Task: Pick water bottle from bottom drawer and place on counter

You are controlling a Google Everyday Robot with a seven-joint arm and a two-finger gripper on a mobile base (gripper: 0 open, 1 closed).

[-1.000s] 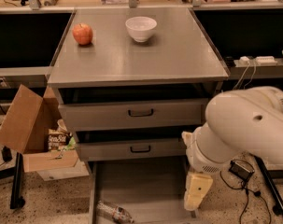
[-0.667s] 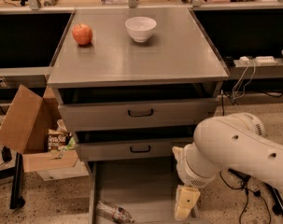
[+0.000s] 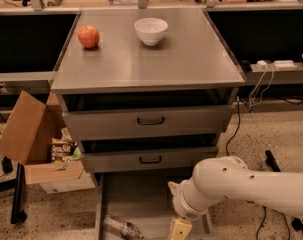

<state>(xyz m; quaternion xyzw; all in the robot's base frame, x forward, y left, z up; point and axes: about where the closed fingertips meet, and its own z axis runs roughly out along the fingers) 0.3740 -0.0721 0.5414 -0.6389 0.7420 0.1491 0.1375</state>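
Note:
The water bottle (image 3: 122, 227), clear and crinkled with a dark label band, lies on its side at the front left of the open bottom drawer (image 3: 141, 199). My gripper (image 3: 180, 230) hangs from the white arm over the drawer's front right, a little to the right of the bottle and apart from it. Its tips run out of the bottom of the view. The counter (image 3: 191, 59) is the grey metal top of the cabinet, above the two upper drawers.
A red apple (image 3: 88, 36) and a white bowl (image 3: 151, 30) stand at the back of the counter. An open cardboard box (image 3: 31, 139) with packets sits on the floor left of the cabinet. Cables (image 3: 251, 104) trail on the right.
My arm has swung left and down, bringing the gripper lower over the bottom drawer and closer to the bottle. The bottle has not moved.

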